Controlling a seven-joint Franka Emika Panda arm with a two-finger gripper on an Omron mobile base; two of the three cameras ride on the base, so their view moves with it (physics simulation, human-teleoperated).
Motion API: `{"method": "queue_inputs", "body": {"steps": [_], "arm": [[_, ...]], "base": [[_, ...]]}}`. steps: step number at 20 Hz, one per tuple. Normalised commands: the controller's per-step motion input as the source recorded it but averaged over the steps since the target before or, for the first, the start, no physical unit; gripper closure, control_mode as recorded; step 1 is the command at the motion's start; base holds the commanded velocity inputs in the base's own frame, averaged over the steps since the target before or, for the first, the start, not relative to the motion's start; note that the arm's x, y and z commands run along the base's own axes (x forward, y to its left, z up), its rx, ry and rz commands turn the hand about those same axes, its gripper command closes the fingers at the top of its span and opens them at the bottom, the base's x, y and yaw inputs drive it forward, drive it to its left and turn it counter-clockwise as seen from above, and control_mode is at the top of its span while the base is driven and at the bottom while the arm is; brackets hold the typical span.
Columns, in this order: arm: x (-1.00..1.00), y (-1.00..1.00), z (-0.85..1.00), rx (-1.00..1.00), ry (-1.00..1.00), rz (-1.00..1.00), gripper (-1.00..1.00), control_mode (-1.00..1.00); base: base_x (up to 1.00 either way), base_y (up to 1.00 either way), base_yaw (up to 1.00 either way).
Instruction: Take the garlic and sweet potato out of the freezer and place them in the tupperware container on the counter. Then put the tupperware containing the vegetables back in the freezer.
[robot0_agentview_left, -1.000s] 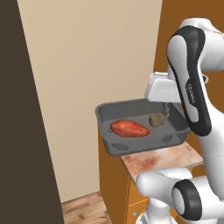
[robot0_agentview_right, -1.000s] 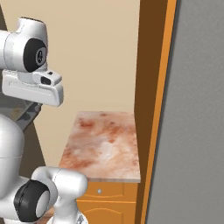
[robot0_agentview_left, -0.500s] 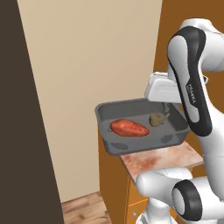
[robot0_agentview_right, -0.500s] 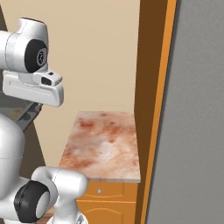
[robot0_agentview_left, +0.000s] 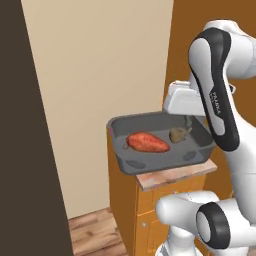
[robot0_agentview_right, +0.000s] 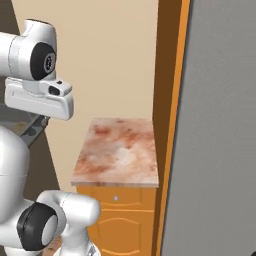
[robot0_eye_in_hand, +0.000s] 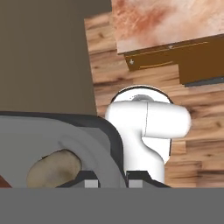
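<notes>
Dark grey plastic, shallow and rectangular with a flared rim: that is the tupperware container (robot0_agentview_left: 150, 162), and I hold it in the air beside the counter (robot0_agentview_right: 120, 152), my gripper (robot0_eye_in_hand: 111, 183) pinched shut on its near rim, one fingertip on each side of the wall as seen from my hand camera. Inside the tub the sweet potato (robot0_agentview_left: 147, 142) lies near the middle, an orange-red spindle with tapered ends, lengthwise along the tub. Beside it, toward my hand, sits the garlic (robot0_agentview_left: 179, 134), a pale tan, lumpy bulb; in the hand view it shows as a beige rounded mass (robot0_eye_in_hand: 54, 168) just inside the tub's curved corner. The counter is a pinkish-brown marbled slab on orange wooden cabinets (robot0_agentview_right: 117, 220) with small round knobs, and the tub hangs off to its side, wholly clear of it. To the right of the counter stands the wide flat grey freezer (robot0_agentview_right: 220, 145) door. On my forearm there is light lettering, too small to read with certainty.
</notes>
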Motion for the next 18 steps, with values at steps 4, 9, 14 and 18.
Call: {"method": "queue_inputs", "body": {"steps": [4, 9, 14, 18], "arm": [[0.0, 0.0, 0.0, 0.0, 0.0, 0.0, 1.0, 1.0], [0.0, 0.0, 0.0, 0.0, 0.0, 0.0, 1.0, 1.0], [0.0, 0.0, 0.0, 0.0, 0.0, 0.0, 1.0, 1.0], [0.0, 0.0, 0.0, 0.0, 0.0, 0.0, 1.0, 1.0]], "base": [[-1.0, 0.0, -0.03], [-0.99, -0.1, -0.08], [-0.37, -0.57, -0.13], [-0.07, -0.82, -0.15]]}}
